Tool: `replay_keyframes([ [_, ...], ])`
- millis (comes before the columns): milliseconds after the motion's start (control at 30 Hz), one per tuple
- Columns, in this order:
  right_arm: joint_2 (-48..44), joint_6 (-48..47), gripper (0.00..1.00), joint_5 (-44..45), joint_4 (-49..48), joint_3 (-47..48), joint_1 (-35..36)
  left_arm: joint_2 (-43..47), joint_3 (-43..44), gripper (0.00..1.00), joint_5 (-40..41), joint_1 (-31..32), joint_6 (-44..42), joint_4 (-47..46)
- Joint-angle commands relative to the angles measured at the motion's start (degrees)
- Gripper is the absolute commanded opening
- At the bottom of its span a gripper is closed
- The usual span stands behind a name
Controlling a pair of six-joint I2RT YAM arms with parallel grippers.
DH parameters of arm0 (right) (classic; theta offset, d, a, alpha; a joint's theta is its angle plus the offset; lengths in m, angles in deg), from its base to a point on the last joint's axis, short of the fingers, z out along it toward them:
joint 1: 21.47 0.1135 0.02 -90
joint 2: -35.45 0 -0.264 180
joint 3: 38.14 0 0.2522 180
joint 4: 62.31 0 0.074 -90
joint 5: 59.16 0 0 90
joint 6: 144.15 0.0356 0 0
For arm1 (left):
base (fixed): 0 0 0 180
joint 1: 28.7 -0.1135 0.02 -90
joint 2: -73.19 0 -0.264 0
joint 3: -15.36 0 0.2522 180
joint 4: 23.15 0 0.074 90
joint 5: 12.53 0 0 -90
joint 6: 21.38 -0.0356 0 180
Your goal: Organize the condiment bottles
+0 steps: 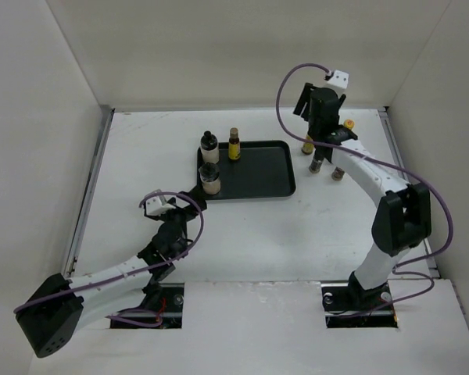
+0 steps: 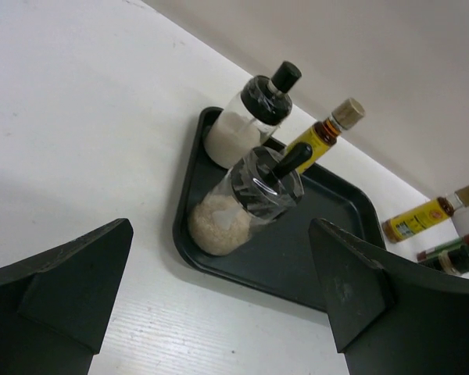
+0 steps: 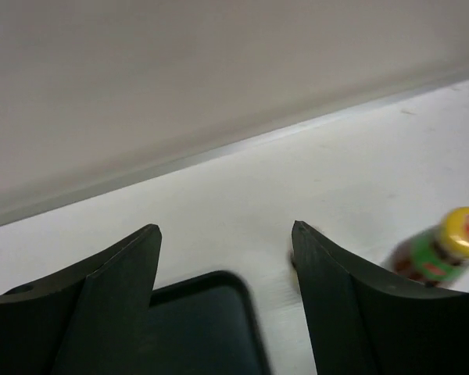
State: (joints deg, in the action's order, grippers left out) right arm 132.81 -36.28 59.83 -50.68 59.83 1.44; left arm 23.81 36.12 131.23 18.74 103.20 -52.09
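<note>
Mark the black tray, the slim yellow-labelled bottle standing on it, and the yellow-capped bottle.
black tray [image 1: 262, 172]: top external view, bare floor.
slim yellow-labelled bottle [image 1: 234, 147]: top external view, yellow label.
yellow-capped bottle [image 3: 431, 257]: right wrist view, body below cap.

Condiment bottles: seven in all.
- White bottles with black caps: two, the far white bottle and the near white bottle.
- Slim yellow-labelled bottles: two, the left yellow-labelled bottle and the right yellow-labelled bottle.
- Short dark bottles: two, the far dark bottle and the near dark bottle, both partly hidden.
- Red-green bottle with yellow cap: one.

Bottles on the tray: three. Bottles on the table to its right: four.

Black tray: one.
Table: one.
Robot arms: two, the left arm and the right arm.
Grippers: two, the left gripper and the right gripper.
</note>
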Motion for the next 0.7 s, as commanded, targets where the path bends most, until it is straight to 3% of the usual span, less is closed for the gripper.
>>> replay_keyframes([
  [0,2.9,-1.4,0.75,2.7,3.2,-1.5,-2.3,1.8,-0.8,1.00,0.4,-1.0,0.5,-2.1],
  [300,9.5,-3.3,0.73,0.4,3.2,1.7,-6.5,-0.2,-0.1,1.00,0.1,-1.3,0.5,-2.7],
  [667,13.1,-3.0,0.56,0.3,1.6,2.5,-8.1,-2.1,0.4,1.00,-1.1,-1.3,0.6,-3.0],
])
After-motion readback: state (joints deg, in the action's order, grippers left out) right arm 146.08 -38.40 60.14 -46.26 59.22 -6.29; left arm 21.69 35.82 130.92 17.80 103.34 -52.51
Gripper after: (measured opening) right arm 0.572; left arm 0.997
